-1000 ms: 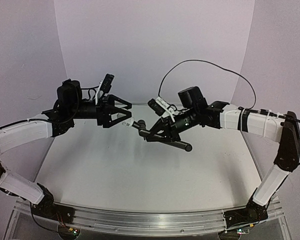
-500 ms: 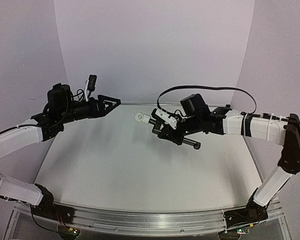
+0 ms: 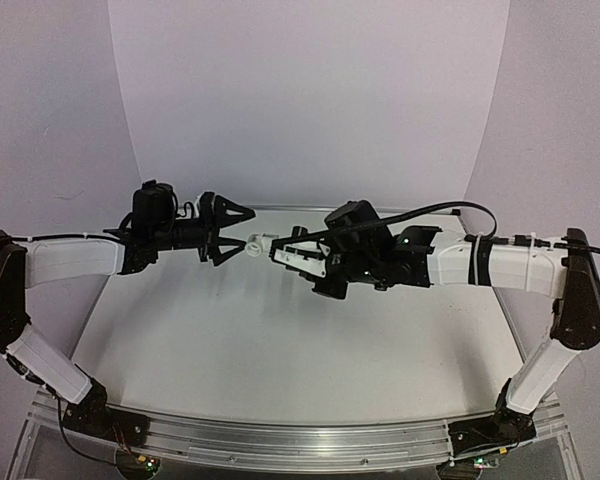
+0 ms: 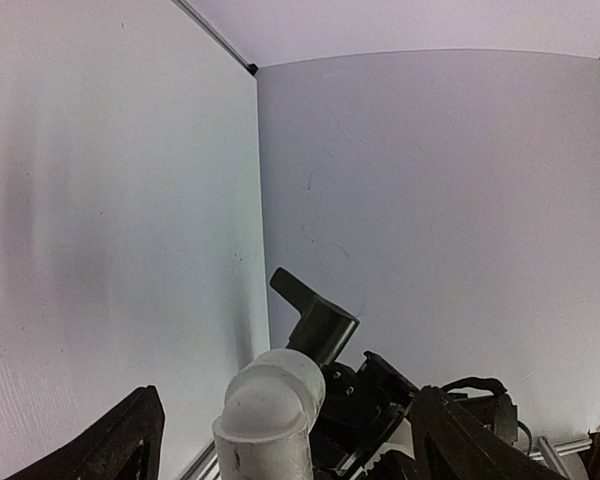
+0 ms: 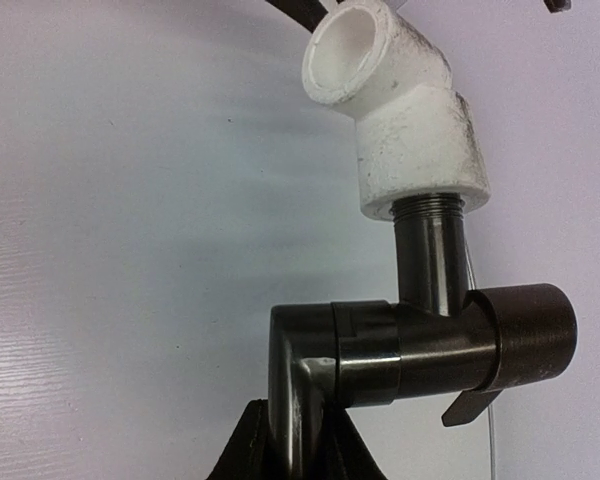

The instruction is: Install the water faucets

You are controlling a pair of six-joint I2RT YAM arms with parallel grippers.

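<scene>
My right gripper point(image 3: 305, 262) is shut on the black metal faucet point(image 3: 325, 272) and holds it in the air above the table. In the right wrist view its fingers point(image 5: 248, 445) clamp the faucet's thin rod at the bottom, below the crossbar body point(image 5: 420, 340). A white plastic elbow fitting point(image 5: 400, 110) sits on the faucet's threaded end. The fitting point(image 3: 259, 243) points towards my left gripper point(image 3: 240, 236). The left gripper is open, and in the left wrist view the fitting point(image 4: 270, 410) sits between its fingers point(image 4: 130, 440) without touching them. The faucet's handle point(image 4: 315, 315) shows behind the fitting.
The white table point(image 3: 280, 350) lies below both arms, with pale walls at the back and sides. A metal rail point(image 3: 280, 445) runs along the near edge by the arm bases. A black cable point(image 3: 450, 208) loops over the right arm.
My left gripper pulled back to the left, then returned and now straddles the white fitting. My right gripper turned the faucet and brought the fitting leftwards to the left gripper.
</scene>
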